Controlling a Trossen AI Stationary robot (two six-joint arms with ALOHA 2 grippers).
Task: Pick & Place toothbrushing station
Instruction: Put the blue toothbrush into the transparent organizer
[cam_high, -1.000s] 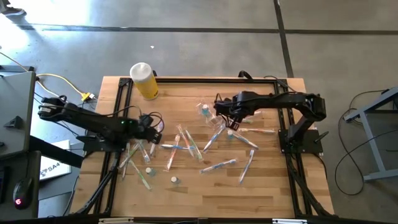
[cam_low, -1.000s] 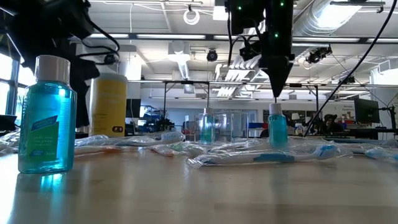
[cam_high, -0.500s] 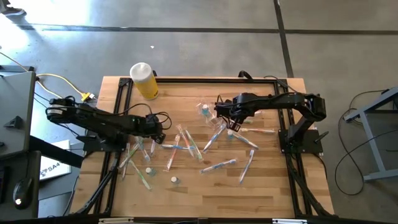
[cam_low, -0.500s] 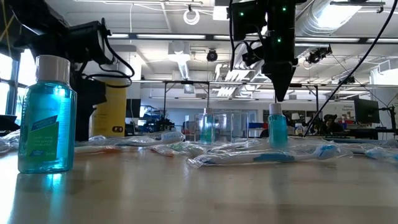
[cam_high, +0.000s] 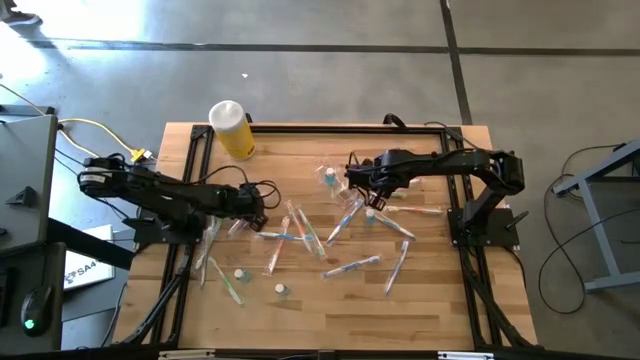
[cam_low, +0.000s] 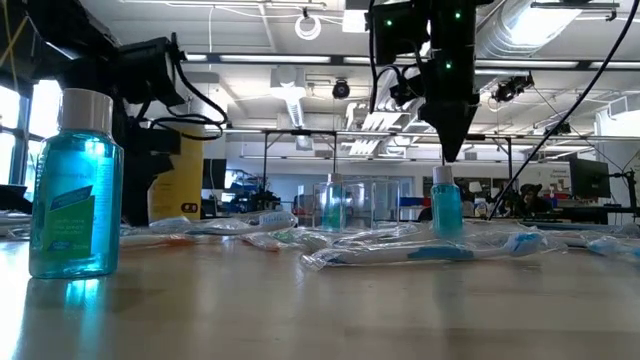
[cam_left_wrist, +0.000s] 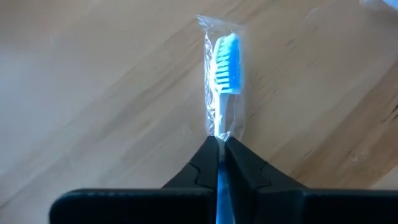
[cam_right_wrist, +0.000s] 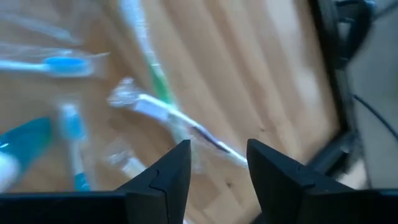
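Observation:
Several slim, clear-wrapped toothbrushes (cam_high: 310, 235) in blue, pink, green and white lie scattered flat on the middle of the wooden table. My left gripper (cam_high: 258, 207) is at their left side, shut on a wrapped blue toothbrush (cam_left_wrist: 224, 68). My right gripper (cam_high: 366, 192) is open and empty, pointing down just above a small blue bottle (cam_low: 446, 208) and toothbrushes (cam_right_wrist: 168, 115). A clear plastic holder (cam_low: 365, 205) stands farther back. My left gripper pinches the wrapped blue toothbrush between its two fingers at the neck just below the head (cam_left_wrist: 219, 132). The fingers lie along the brush. The bristle head juts out beyond the fingertips; the handle is hidden by the fingers.
A yellow cylinder with a white cap (cam_high: 232, 130) stands at the far left corner. Small blue bottles stand near the front (cam_high: 281, 289) (cam_high: 240, 273) and among the brushes (cam_high: 329, 178). A black frame (cam_high: 195, 160) runs around the table.
My left gripper has come down toward the table and shifted a little toward the right edge, closing on the blue toothbrush. My right gripper has kept about where it was, above the small bottle.

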